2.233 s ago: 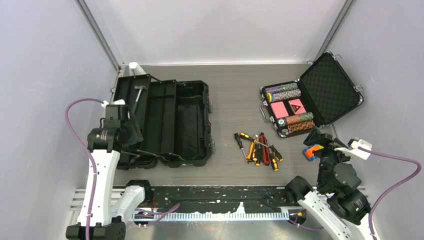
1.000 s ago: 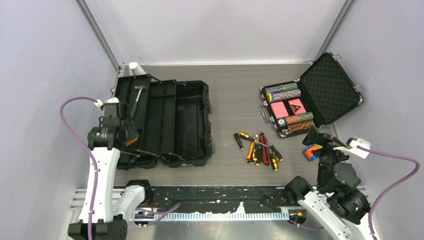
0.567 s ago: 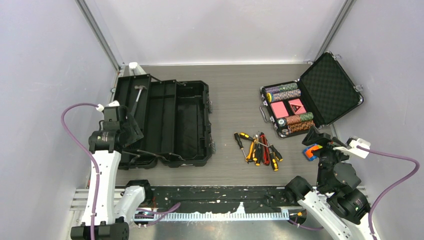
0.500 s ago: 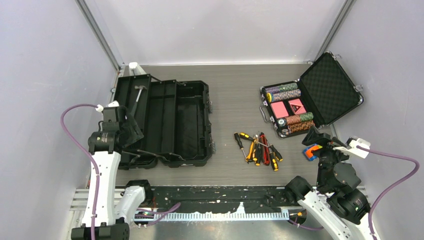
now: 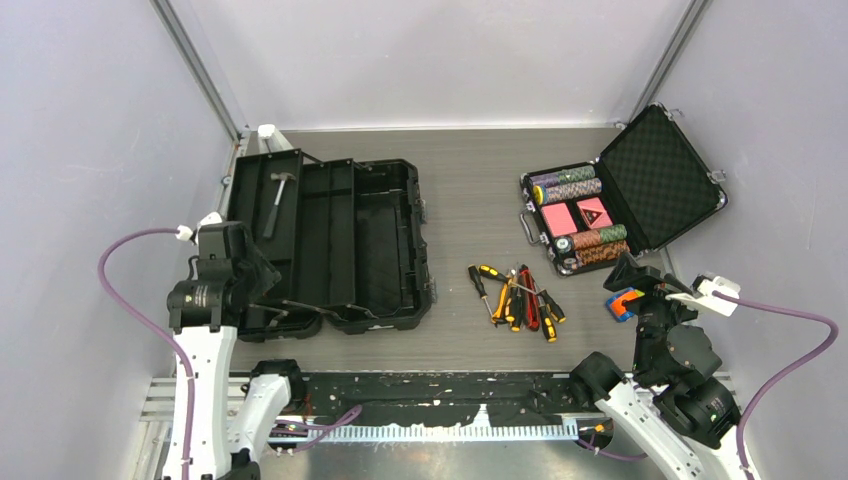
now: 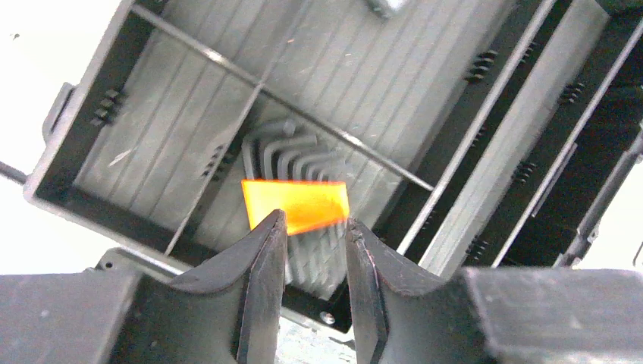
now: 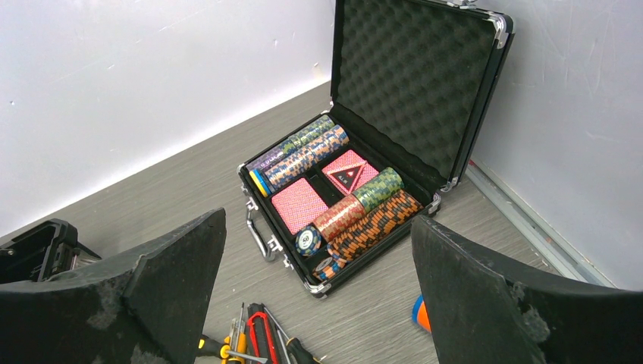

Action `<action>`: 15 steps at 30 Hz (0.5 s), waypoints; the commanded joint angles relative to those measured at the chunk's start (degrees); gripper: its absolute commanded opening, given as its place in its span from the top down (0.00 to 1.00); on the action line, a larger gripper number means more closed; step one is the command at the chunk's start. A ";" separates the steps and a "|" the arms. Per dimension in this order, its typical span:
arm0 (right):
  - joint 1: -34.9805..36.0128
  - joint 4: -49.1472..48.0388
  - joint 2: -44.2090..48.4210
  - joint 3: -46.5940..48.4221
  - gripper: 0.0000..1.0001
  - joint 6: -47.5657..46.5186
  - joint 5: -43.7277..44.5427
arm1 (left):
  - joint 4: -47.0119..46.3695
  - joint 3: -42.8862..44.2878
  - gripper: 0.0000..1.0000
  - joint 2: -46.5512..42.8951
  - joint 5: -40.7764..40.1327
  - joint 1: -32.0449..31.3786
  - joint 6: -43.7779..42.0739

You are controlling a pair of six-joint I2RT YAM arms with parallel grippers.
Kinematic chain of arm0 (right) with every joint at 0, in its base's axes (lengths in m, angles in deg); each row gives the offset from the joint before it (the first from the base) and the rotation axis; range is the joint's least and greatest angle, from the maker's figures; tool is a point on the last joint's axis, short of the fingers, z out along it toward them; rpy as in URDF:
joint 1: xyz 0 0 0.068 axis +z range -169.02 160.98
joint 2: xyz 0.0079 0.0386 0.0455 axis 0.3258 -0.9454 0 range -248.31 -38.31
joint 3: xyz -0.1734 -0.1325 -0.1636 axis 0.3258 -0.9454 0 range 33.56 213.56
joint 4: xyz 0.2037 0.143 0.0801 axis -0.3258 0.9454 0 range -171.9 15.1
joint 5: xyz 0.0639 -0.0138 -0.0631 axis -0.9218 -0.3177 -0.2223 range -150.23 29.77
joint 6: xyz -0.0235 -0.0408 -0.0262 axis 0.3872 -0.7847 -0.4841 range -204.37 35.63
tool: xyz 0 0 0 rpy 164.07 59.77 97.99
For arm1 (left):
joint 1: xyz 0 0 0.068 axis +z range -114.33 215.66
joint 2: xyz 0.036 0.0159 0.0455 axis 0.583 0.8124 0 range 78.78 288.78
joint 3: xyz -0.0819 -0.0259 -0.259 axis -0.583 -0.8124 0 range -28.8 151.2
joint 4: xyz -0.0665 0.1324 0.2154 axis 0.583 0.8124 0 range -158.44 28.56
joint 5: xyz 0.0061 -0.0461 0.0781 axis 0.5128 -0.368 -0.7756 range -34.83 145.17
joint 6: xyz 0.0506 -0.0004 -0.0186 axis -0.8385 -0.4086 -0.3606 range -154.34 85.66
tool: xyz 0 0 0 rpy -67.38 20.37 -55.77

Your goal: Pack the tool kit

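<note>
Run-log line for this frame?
left end effector: open, above hex key set in toolbox | right end effector: open, empty | hammer: in toolbox | screwdrivers: on table

Walls: you have plain pale panels on three sides.
Desk: grey wood-grain, running wall to wall before you.
Posts: metal, slanting up at both back corners.
Light: soft and even.

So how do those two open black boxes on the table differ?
The toolbox is much larger than the chip case. The toolbox is bare ribbed plastic inside; the chip case has a foam-lined lid and metal edging. The toolbox looks mostly empty, with a hammer in one section, while the chip case is filled with chips and cards. Both are black and lie open.
</note>
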 commanded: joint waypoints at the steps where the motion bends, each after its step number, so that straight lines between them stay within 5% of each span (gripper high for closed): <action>1: -0.09 -2.10 -0.64 -0.01 0.04 -0.72 0.12 | 3.96 0.25 0.65 -1.00 -7.24 -0.06 7.32; 15: -0.06 -2.14 0.23 -0.15 0.04 -0.79 0.18 | 4.90 2.21 0.50 -0.04 -6.45 -0.06 11.56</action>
